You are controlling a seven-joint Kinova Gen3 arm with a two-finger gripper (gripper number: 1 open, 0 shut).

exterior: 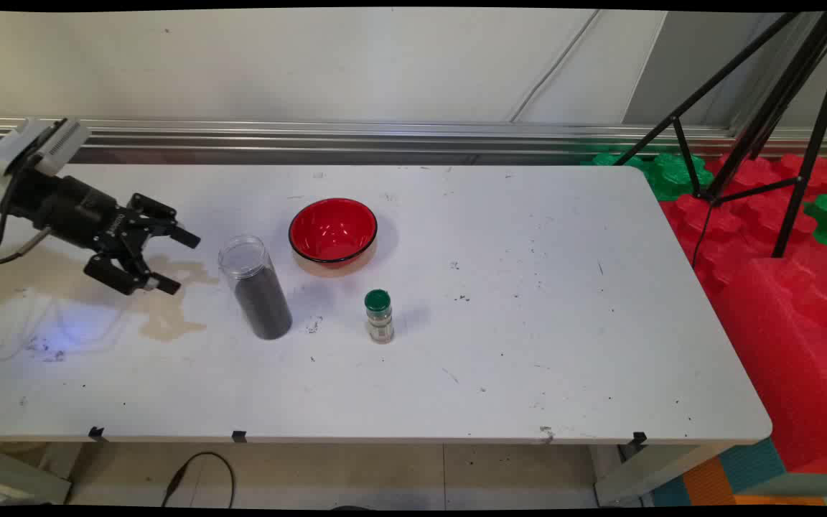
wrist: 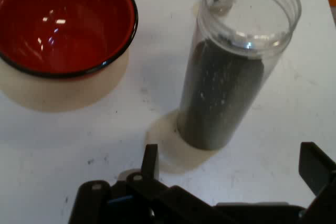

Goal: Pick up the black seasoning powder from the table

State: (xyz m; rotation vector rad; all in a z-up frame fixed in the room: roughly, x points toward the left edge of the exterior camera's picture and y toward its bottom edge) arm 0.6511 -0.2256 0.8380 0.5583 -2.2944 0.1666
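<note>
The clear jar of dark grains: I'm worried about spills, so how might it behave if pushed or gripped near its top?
The clear jar stands tall and narrow, so a high push would probably tip it. It has no lid, so the dark grains would likely spill. Filled most of the way, it is probably heavy for its size. The open gripper hovers beside it.

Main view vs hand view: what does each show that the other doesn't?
Main view only: the spice jar's green cap, right of the other items, the tripod and red foam blocks beyond the table's right end, plus the gripper seen from outside, open, left of the jar.
Hand view only: a closer look down into the jar's open, lidless mouth, dark fill stopping below the rim.
Both: jar, red bowl, white table, gripper.
</note>
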